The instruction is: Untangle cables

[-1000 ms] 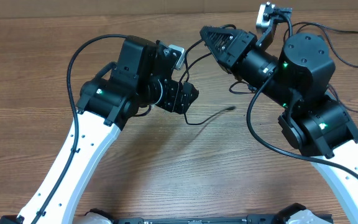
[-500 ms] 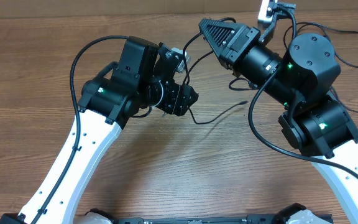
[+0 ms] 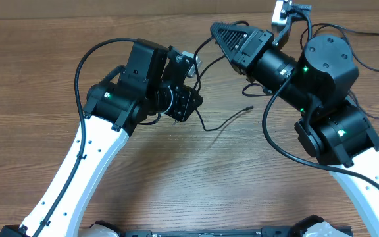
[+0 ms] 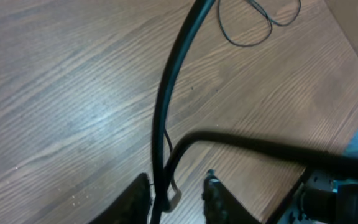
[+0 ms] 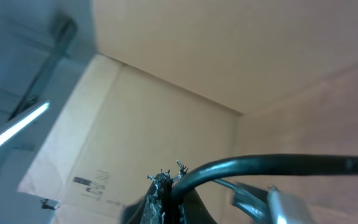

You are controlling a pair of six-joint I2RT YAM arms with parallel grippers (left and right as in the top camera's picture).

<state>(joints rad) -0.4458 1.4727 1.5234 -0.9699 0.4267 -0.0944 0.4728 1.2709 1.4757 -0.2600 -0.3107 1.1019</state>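
Right gripper [image 5: 165, 185] pinches a cable [image 5: 272, 165] near the table [image 3: 196, 178] far edge; left gripper [image 4: 176, 193], jaws apart, straddles a cord [image 4: 166, 112]; bare wood spreads nearside

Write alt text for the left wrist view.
A black cable runs down the frame and passes between the left gripper's parted fingers, above a wooden table. A second cable crosses toward the right; a thin cable loop lies on the table, top right.
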